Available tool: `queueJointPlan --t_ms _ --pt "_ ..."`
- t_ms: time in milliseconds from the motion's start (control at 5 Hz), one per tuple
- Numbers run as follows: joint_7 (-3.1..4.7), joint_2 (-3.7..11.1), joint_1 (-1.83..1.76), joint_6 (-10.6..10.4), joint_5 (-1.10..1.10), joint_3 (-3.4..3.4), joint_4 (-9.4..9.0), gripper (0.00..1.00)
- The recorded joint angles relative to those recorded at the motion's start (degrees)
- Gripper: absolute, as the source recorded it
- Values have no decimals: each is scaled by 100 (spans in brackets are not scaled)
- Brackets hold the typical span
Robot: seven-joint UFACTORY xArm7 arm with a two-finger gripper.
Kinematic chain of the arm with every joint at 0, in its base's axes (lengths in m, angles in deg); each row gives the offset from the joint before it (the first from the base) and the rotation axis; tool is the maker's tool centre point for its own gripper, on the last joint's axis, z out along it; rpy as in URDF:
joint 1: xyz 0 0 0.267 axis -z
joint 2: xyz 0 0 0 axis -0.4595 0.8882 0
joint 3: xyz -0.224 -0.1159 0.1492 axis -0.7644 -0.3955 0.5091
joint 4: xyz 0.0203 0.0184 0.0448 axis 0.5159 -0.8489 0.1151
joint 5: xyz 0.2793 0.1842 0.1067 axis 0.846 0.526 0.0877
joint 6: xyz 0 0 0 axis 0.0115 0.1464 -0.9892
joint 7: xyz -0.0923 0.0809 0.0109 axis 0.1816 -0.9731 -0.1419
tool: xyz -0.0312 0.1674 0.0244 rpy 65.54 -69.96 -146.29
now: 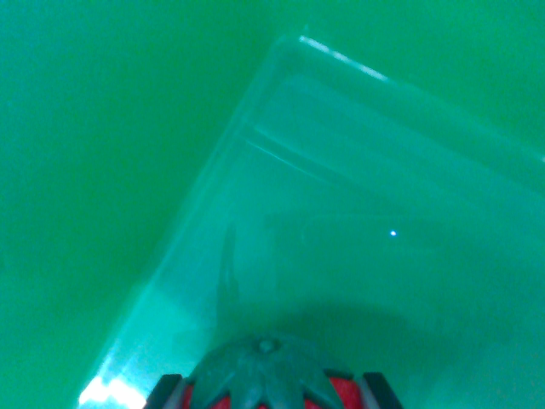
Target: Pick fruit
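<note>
A clear plastic container [358,230] is filling most of the wrist view, seen from above. Its walls are smooth and glossy, with a rounded corner near the top of the frame and a bright glint along the rim. Through it, and all around it, a flat green surface [94,145] is showing, plain and slightly blurred.

At the bottom edge, a strawberry [266,375] is sitting between the two dark fingers of the gripper [271,394]. Its red skin is peeking out beneath a star-shaped crown of dull green pointed leaves with a small stub at the centre. The fingers are pressing against both sides of the fruit, holding it above the container's floor, near the wall on the wrist view's left. A soft shadow is spreading on the floor just beyond the fruit.
</note>
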Motion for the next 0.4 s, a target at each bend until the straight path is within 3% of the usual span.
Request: queueJointPlan --t_ms 200,400 --pt "0 0 0 0 0 0 0 100" --pt "1 -68 6 147 11 2 80 100"
